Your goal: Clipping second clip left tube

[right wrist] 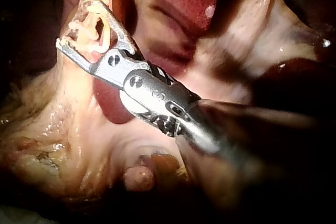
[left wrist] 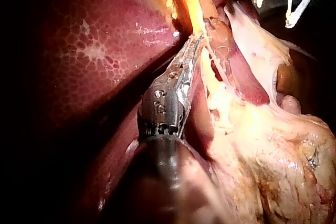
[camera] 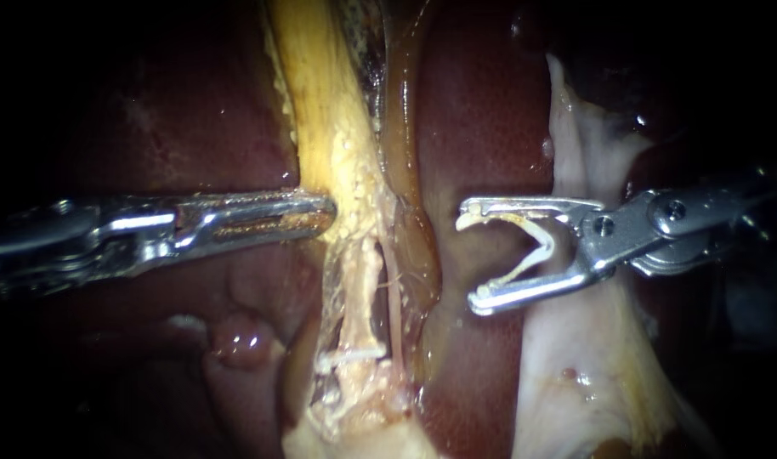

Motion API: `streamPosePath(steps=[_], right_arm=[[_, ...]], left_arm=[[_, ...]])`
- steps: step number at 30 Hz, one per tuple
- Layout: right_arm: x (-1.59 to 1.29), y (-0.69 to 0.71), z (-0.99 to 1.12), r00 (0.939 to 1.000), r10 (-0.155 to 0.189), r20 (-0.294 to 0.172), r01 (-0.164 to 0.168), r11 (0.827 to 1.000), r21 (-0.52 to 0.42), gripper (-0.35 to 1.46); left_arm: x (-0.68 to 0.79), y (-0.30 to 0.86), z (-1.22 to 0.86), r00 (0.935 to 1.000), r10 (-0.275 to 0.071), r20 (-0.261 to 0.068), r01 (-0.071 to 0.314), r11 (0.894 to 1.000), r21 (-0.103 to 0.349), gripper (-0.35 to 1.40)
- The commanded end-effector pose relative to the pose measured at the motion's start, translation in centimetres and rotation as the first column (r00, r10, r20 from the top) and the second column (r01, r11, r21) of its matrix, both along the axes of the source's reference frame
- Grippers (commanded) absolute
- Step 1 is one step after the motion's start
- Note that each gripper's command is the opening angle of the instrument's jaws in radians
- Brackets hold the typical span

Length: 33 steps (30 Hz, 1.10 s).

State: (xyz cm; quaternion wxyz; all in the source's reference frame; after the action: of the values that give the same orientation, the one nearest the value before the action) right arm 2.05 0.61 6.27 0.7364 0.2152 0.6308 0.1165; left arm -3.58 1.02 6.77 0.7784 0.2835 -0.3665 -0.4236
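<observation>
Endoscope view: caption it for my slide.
Right instrument holds a fresh clip short of the tubes, where a white clip sits; left instrument abuts yellow tissue.

Left instrument [camera: 325, 212]: the shaft comes in from the left of the endoscope view and lies almost level, with its tip pointing toward the middle.
Left jaws: long and slim, lying nearly parallel along their length with a narrow gap visible between them.
Right instrument [camera: 472, 255]: the shaft enters from the right and slopes slightly down toward its wrist joint, with its tip pointing left.
Right jaws: spread wide in a V, one nearly level and the other angled down. A pale clip [camera: 537, 246] is seated between them and touches both.
Spacing: the two tips face each other at about the same height and are clearly apart.
</observation>
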Motion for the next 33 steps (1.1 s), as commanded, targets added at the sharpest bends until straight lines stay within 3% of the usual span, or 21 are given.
streamPosePath(steps=[1, 8, 16, 22, 33], right_arm=[[0.0, 0.0, 0.0, 1.0, -0.001, -0.001, 0.001, 1.0, 0.0, 0.6], [0.13, -0.15, 0.15, 0.9997, -0.02, -0.011, 0.02, 1.0, 0.009, 0.59], [0.48, -0.5, 0.63, 0.9988, -0.049, 0.003, 0.048, 0.994, 0.101, 0.59], [0.72, -0.73, 1.06, 0.9957, -0.081, 0.046, 0.073, 0.984, 0.161, 0.59], [0.99, -0.91, 1.62, 0.9892, -0.109, 0.098, 0.088, 0.976, 0.201, 0.59]], left_arm=[[0.0, 0.0, 0.0, 1.0, 0.001, 0.001, -0.001, 1.0, 0.0, -0.35], [0.13, 0.09, -0.16, 1.0, -0.005, -0.005, 0.005, 1.0, -0.002, -0.35], [0.34, 0.22, -0.56, 0.9992, -0.035, -0.018, 0.035, 0.999, -0.002, -0.35], [0.39, 0.24, -0.77, 0.9991, -0.041, -0.01, 0.04, 0.999, -0.017, -0.35], [0.41, 0.22, -0.99, 0.9991, -0.041, -0.004, 0.041, 0.999, -0.028, -0.35]])
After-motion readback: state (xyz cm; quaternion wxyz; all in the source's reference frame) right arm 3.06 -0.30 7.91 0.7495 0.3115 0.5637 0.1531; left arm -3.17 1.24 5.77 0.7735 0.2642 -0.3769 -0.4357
